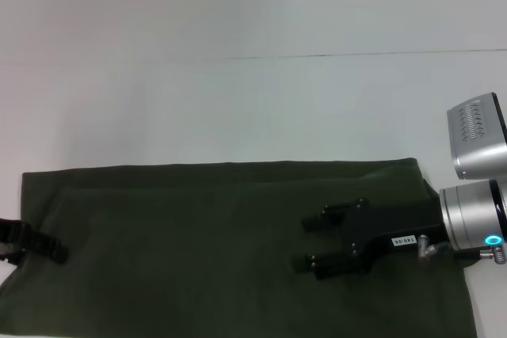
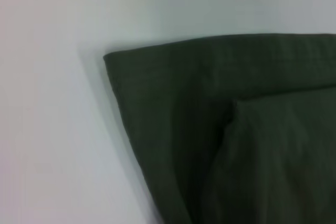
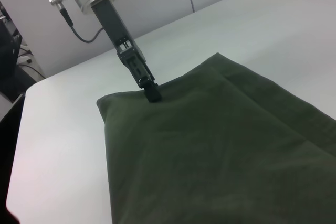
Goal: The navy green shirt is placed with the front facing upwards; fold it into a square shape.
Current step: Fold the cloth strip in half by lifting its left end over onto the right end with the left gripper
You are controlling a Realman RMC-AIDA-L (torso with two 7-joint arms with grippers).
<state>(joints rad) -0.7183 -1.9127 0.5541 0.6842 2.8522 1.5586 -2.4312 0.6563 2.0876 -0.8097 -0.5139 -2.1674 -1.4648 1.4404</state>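
Already folded into a band, the shirt (image 1: 206,235) lies under the spread right gripper (image 1: 310,241) and the left gripper (image 1: 40,244), its opening unclear, likely for halving.

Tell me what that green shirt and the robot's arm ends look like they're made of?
The green shirt looks like soft matte knit cloth, likely cotton: it creases and lies in limp folded layers. The right gripper, hovering over the shirt, seems black plastic or coated metal, with a brushed silvery metal wrist behind it. The left gripper, at the shirt's left edge, looks the same. The table appears smooth, white and matte.
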